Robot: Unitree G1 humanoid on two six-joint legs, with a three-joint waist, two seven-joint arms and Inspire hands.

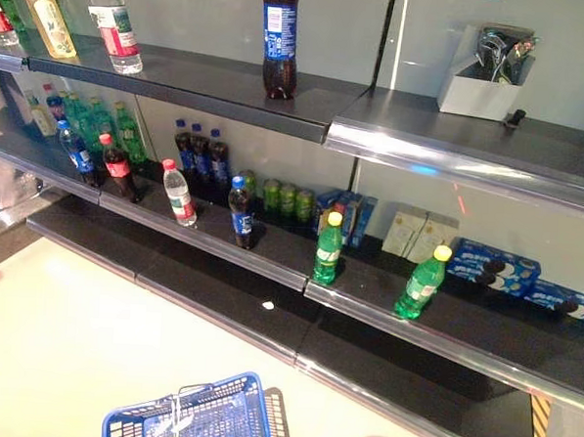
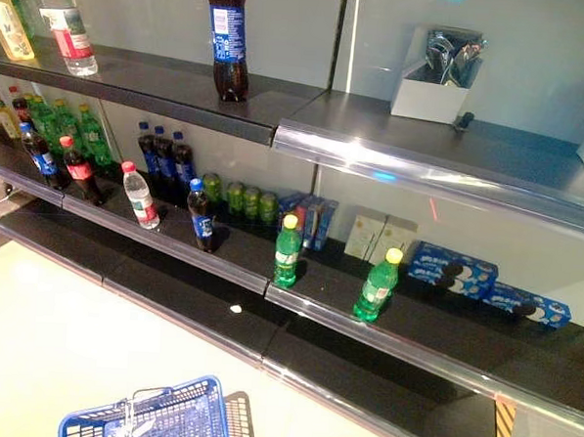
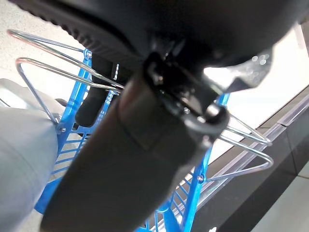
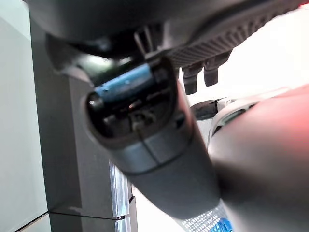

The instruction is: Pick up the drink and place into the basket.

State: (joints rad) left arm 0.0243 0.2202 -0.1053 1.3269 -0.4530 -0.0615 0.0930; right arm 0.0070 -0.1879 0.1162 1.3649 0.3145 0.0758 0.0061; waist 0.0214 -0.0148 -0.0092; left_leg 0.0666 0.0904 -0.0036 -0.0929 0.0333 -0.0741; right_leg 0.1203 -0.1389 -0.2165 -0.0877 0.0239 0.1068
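Drinks stand on a dark shelf rack. At the middle shelf's front are two green bottles with yellow caps (image 1: 328, 248) (image 1: 422, 282), a dark cola bottle with a blue cap (image 1: 240, 213) and a clear bottle with a red cap (image 1: 180, 193). The blue basket (image 1: 198, 414) hangs low in front, off the floor. My left hand (image 3: 145, 145) is shut on its wire handles (image 3: 48, 63). My right hand (image 4: 159, 145) is open and holds nothing, away from the shelves.
A tall cola bottle (image 1: 279, 40) and a grey box (image 1: 481, 77) stand on the top shelf. Green cans (image 1: 288, 199), pale cartons (image 1: 414, 233) and blue packs (image 1: 490, 268) sit at the middle shelf's back. More bottles crowd the left end (image 1: 91, 135).
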